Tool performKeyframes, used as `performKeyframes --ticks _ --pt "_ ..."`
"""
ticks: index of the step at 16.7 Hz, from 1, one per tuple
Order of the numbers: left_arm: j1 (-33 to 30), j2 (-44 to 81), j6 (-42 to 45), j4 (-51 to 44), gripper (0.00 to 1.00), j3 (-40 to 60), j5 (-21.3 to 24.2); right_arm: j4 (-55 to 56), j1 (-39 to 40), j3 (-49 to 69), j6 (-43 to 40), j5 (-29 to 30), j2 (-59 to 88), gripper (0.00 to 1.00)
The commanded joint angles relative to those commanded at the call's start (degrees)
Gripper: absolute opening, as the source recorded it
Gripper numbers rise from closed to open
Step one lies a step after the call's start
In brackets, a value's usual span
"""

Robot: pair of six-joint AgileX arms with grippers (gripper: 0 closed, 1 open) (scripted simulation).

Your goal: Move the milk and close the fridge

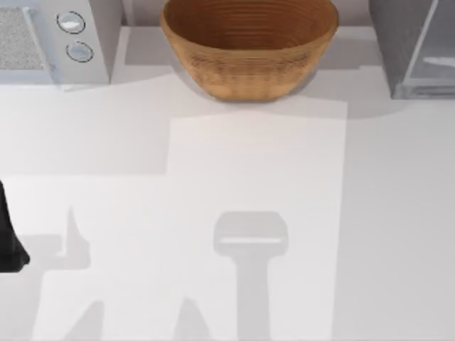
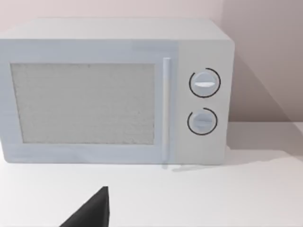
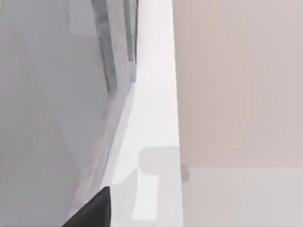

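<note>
The milk is out of view. The fridge (image 1: 398, 46), a grey box with a pale glassy door panel (image 1: 435, 53), stands at the table's back right corner. In the right wrist view the fridge (image 3: 52, 104) looms very close and tilted, with a dark part of my right gripper (image 3: 92, 212) just before it. My left arm (image 1: 10, 241) sits at the table's left edge. A dark tip of my left gripper (image 2: 90, 212) hovers over the table, facing the microwave. Whether the fridge door stands ajar I cannot tell.
A white microwave (image 1: 53, 39) with two round knobs (image 2: 204, 101) stands at the back left. A big wicker basket (image 1: 249, 50) sits at the back middle. Arm shadows fall on the white tabletop (image 1: 249, 185) in front. A pinkish wall (image 3: 236, 80) rises behind.
</note>
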Motion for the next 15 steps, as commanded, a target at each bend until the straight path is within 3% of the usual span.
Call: performKeyframes --ticks 4,15 --pt "0.0 0.0 0.0 0.0 1.0 0.0 0.0 2.4 5.8 -2.5 5.3 5.5 -0.9 1.0" --pt "0.0 0.0 0.0 0.0 1.0 0.0 0.0 12.7 35.9 -10.2 23.8 27.6 -7.6 1.0"
